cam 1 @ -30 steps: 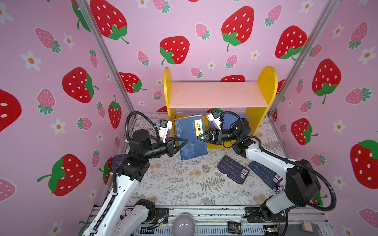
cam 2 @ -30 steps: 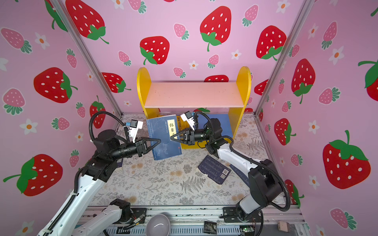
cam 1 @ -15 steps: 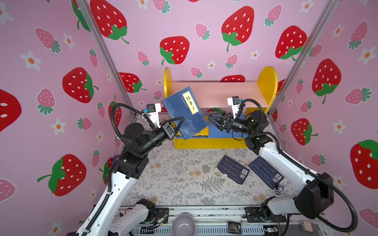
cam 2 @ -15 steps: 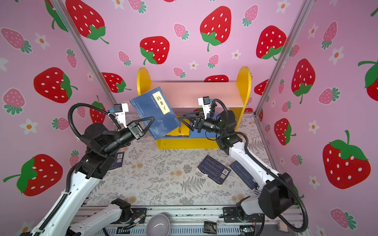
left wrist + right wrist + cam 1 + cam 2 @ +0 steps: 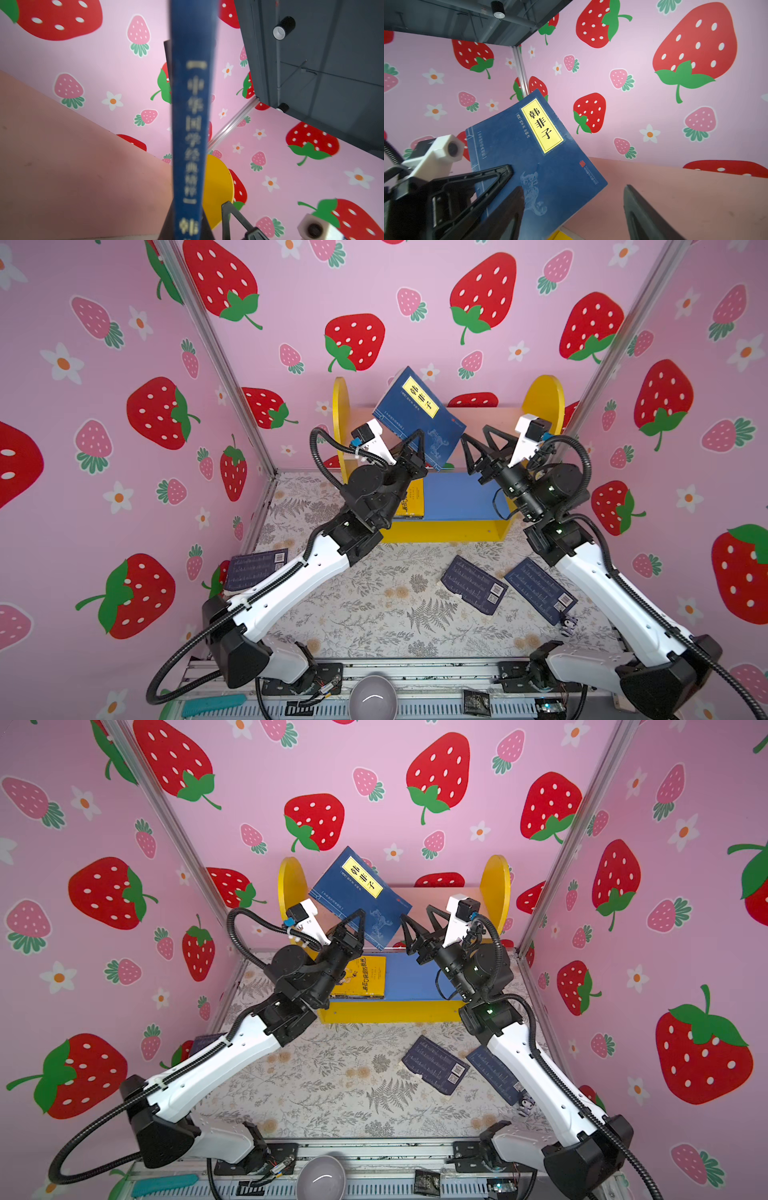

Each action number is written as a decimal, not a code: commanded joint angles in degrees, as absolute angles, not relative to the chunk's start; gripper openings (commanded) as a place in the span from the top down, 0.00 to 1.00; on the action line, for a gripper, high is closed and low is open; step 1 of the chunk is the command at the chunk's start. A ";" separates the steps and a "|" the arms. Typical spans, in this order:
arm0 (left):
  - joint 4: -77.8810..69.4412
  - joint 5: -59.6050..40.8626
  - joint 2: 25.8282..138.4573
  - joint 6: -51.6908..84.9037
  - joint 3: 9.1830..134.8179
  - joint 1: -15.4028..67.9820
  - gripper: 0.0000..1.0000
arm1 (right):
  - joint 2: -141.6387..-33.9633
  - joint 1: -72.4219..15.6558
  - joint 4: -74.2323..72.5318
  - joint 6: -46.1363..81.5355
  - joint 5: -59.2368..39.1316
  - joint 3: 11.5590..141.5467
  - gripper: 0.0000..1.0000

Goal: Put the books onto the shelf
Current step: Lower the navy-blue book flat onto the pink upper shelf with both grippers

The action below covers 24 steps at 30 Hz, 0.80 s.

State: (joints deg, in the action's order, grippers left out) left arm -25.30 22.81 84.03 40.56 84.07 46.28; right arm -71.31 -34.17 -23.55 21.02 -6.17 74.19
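Above the shelf [image 5: 545, 396], in both top views: blue book [image 5: 419, 416], tilted, lower edge clenched in the left claw [image 5: 419, 437]. Right claw [image 5: 474, 434] spread and empty, just beside the book's corner. Yellow book [image 5: 365, 977] on the shelf's blue board [image 5: 461, 495]; three dark books [image 5: 473, 585] flat on the counter [image 5: 374, 614] before the shelf. Left wrist view: book's spine edge-on over the shelf's pink board [image 5: 72, 166]. Right wrist view: cover facing, clear of the spread claw. Handling, by judgement: square the book upright, lower until its edge rests on the pink board, then release; right claw to steady.
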 commanded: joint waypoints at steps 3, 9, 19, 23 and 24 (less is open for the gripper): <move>-36.73 42.11 90.60 38.21 94.29 47.82 1.00 | -75.32 -34.45 -22.50 17.41 -1.15 79.21 0.23; -35.95 49.32 95.24 37.73 100.15 48.43 1.00 | -79.86 -34.45 -22.24 17.22 -0.65 83.03 0.23; -27.67 54.03 95.92 45.18 100.55 47.39 0.96 | -91.32 -34.37 -18.49 18.80 -3.11 97.42 0.22; -22.19 53.21 95.85 52.09 99.84 45.67 0.96 | -93.70 -34.37 -18.63 20.53 -5.99 98.79 0.24; -21.66 53.18 95.68 53.15 99.40 45.47 0.95 | -94.07 -34.45 -18.55 20.57 -6.85 98.95 0.24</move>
